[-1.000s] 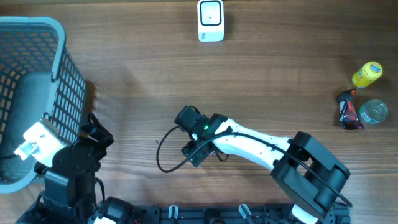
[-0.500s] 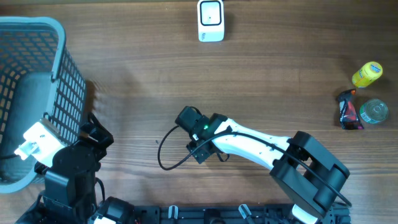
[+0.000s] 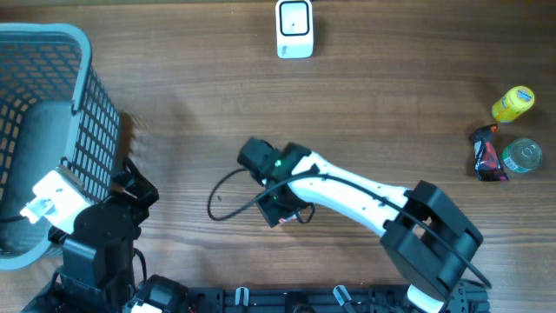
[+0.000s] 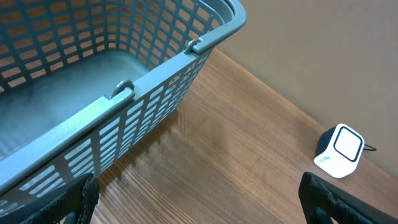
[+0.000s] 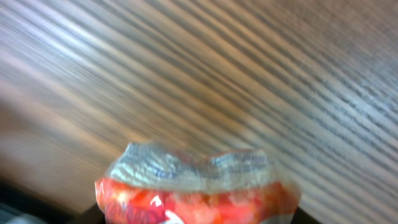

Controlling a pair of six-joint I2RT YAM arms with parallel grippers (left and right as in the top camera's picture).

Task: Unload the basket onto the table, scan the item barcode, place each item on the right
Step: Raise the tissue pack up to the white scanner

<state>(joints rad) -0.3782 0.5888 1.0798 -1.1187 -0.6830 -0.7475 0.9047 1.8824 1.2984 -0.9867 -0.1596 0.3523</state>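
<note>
Lifted right fingers (image 3: 273, 209) slightly, clamped on red snack packet (image 5: 196, 193); kept left fingers (image 4: 84, 202) spread wide, empty. Could lose it mid-lift through thin grip, or hide barcode from scanner (image 3: 294, 29).

Our right arm (image 3: 347, 187) is a slim white link ending in a bulky black joint housing (image 3: 434, 242) — black again at the wrist block (image 3: 259, 158), where a small green light (image 3: 279, 163) glows. A thin black cable (image 3: 210, 204) loops out beside it. Our left arm (image 3: 100, 233) is mostly black and angular, with a white plate (image 3: 52, 193) on top — its fingers (image 4: 333, 200) are dark, blunt tips.
</note>
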